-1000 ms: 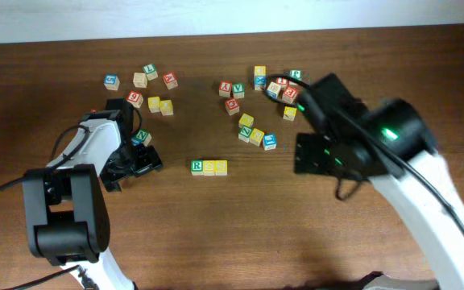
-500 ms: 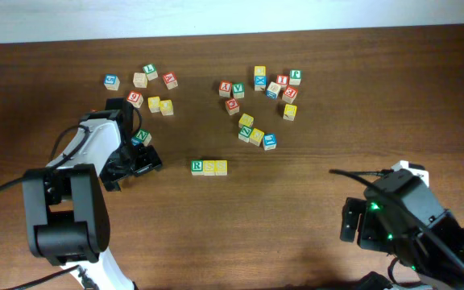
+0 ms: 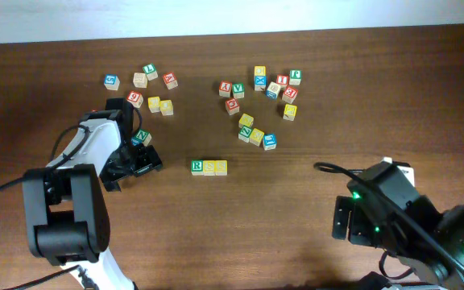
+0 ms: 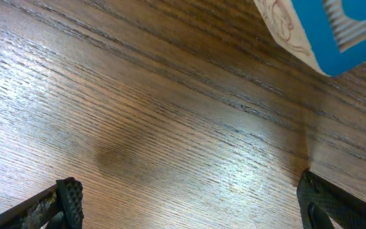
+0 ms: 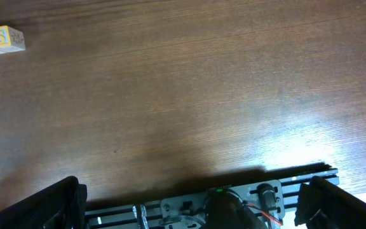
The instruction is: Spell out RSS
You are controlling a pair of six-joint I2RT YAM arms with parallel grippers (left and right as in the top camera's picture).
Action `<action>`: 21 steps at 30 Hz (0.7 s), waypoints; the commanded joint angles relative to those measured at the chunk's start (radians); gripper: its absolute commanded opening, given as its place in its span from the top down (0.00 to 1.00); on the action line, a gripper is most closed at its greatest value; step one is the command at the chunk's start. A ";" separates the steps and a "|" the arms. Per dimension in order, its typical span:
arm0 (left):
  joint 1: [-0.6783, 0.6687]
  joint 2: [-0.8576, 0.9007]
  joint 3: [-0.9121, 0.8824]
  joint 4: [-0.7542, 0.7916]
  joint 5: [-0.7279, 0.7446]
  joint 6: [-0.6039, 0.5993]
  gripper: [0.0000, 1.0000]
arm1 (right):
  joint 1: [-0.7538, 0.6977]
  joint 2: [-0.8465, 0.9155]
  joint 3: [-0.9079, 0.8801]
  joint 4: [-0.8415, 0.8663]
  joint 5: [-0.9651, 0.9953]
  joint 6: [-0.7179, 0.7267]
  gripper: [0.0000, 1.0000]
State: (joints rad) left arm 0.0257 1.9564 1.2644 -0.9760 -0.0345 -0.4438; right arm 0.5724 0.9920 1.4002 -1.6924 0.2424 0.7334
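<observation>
The RSS row (image 3: 209,167) sits mid-surface, letters up: green R cube (image 3: 196,166) first, then two yellow S cubes (image 3: 221,167), all three side by side & touching as far as the overhead shows, line approx. straight. Task looks done, or nr enough; at most a small nudge to square things up. Left claw (image 4: 189,207) is spread wide w/ nothing in it, low over bare wood nr the row's R end but apart from it. A blue-faced cube (image 4: 335,25) lies just ahead of it, not held. Right claw (image 5: 196,203) is likewise released & empty, at the robot-side right part of the surface (image 3: 256,234), well apart from the row; its cam catches only the S cubes at the far top-left edge. Spare cubes lie at the back in a left cluster (image 3: 139,79) & a right cluster (image 3: 256,135). Handling: prob. light, stiff wood, won't deform or break. Faces look smooth, so an off-centre pinch may slip, & cubes this small tip or spin easily. B/c neighbours touch, the faces along the row are blocked. Best hold = front & back faces, i.e. across the row, from above, mid-height, centred. End cubes have one more free side. Risk: a fingertip brushing a neighbour shoves the whole line, since nothing anchors it.
</observation>
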 commanded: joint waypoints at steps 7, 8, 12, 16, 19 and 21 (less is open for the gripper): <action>0.003 0.013 0.014 0.002 -0.008 -0.015 0.01 | -0.065 -0.098 -0.127 0.195 0.047 -0.062 0.02; 0.003 0.013 0.014 0.002 -0.008 -0.015 0.01 | -0.087 -0.133 -0.172 0.270 0.043 -0.113 0.02; 0.003 0.013 0.014 0.002 -0.008 -0.015 0.01 | -0.216 -0.295 -0.406 0.583 -0.070 -0.337 0.01; 0.003 0.013 0.014 0.002 -0.008 -0.015 0.01 | -0.343 -0.435 -0.604 0.822 -0.222 -0.489 0.02; 0.003 0.013 0.014 0.001 -0.008 -0.015 0.01 | -0.419 -0.539 -0.749 0.985 -0.286 -0.540 0.02; 0.003 0.013 0.014 0.002 -0.008 -0.015 0.01 | -0.469 -0.613 -0.837 1.066 -0.301 -0.539 0.02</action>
State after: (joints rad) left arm 0.0257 1.9564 1.2655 -0.9764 -0.0345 -0.4469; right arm 0.1619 0.4614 0.6556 -0.6895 0.0185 0.2611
